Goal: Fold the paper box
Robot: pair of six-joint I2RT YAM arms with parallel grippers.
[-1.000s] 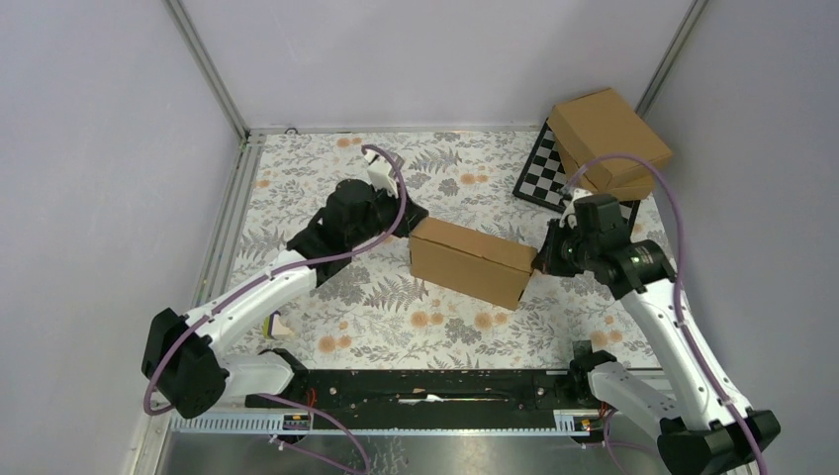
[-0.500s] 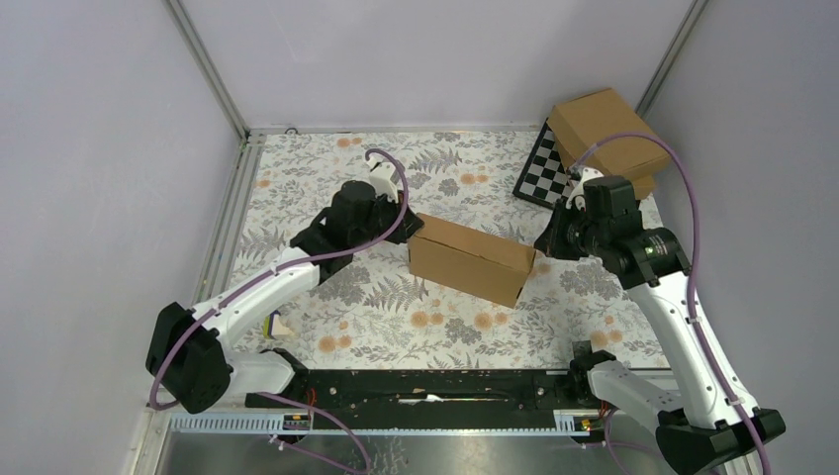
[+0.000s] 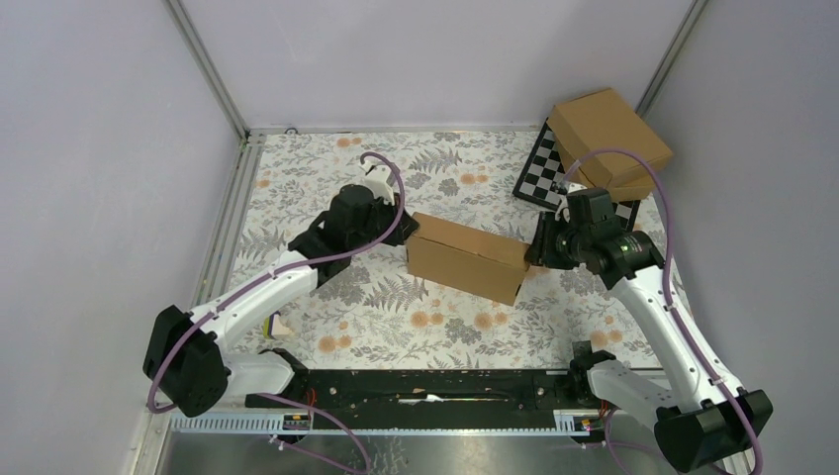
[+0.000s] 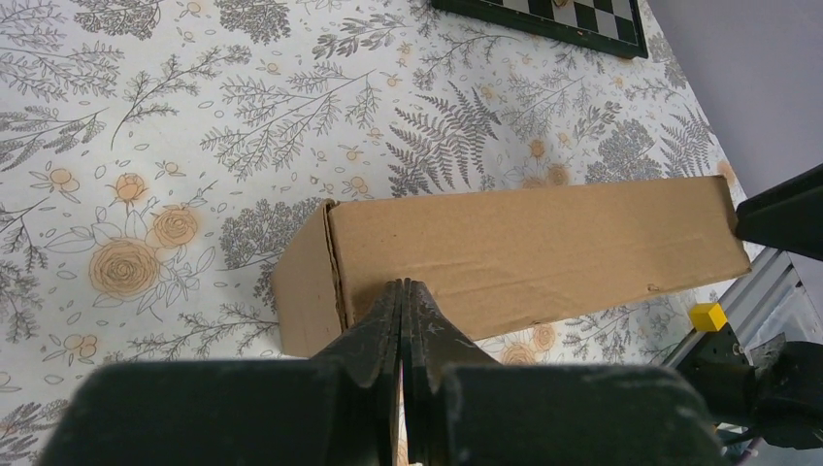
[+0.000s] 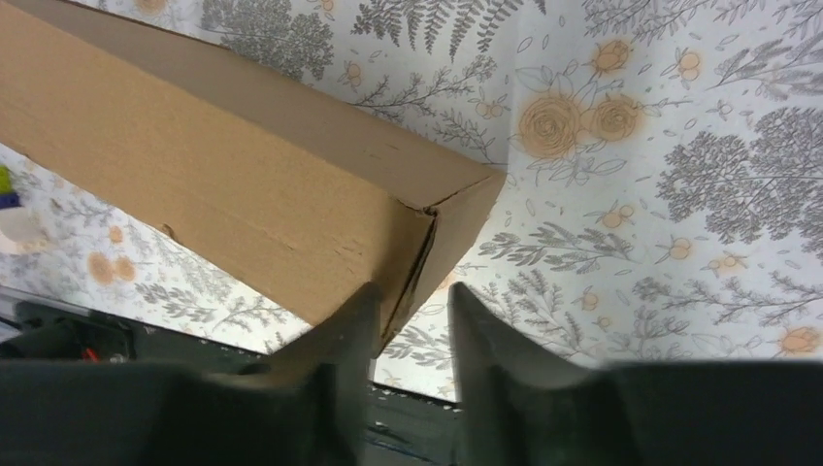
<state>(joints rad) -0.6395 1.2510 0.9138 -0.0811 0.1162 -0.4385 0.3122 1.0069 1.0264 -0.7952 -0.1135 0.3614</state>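
1. Jaws: my left gripper pressed together at box top edge; right gripper apart, at its end corner.
2. Only wrist views show that; top view hides fingertips.
3. Box: plain brown cardboard, rectangular, mid floral cloth.

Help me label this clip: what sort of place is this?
Probably a lab robot test cell: plain grey panel walls on aluminium frame posts enclose a floral-covered table, with a checkerboard at the far right.
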